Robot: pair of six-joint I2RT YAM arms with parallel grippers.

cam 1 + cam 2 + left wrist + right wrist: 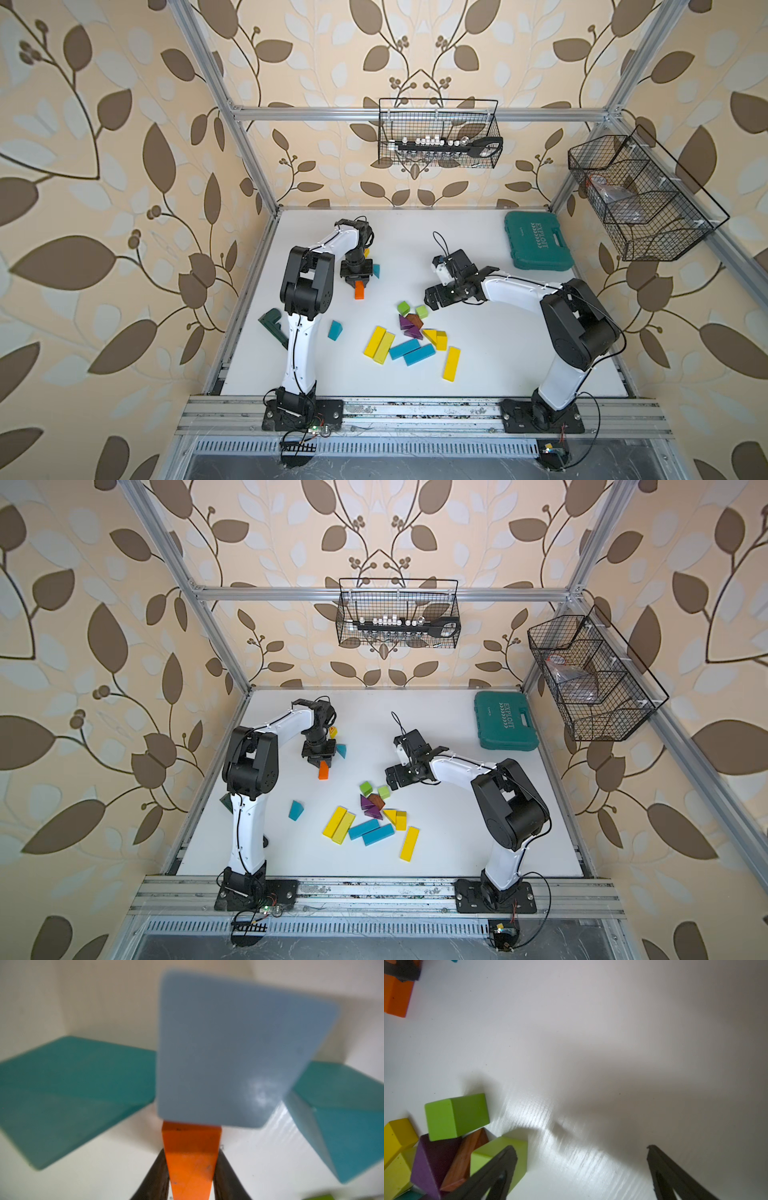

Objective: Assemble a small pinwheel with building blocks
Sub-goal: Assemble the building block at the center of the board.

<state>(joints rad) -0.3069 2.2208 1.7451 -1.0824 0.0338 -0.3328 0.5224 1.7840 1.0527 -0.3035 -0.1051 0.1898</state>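
Left pincer point(360, 286), left of centre in both top views, points down over the orange bar point(359, 293). In the left wrist view its dark fingers point(154, 1178) sit close along both sides of that bar; whether they press on it or only flank it I cannot tell. Right pincer point(430, 300) hangs right of centre with jaws spread wide and nothing between them, one finger point(504, 1157) just over a green cube point(522, 1157) at the upper edge of the loose pile.

By my reading the pinwheel is begun but far from finished. A light-blue cube point(228, 1053), seemingly the hub, fills the middle of the left wrist view. It has a teal wedge point(72, 1095) at its left and a second teal wedge point(342, 1118) at its right, and the orange bar runs up to its lower edge like a handle. A yellow piece point(333, 731) peeps out beside the arm in a top view, its shape hidden.

Unused blocks lie in the lower centre of both top views: yellow bars point(375, 341), blue bars point(411, 352), purple wedges point(405, 323), a brown wedge point(415, 319), and a lone teal wedge point(334, 330) further left. More blades probably remain to be set round the hub
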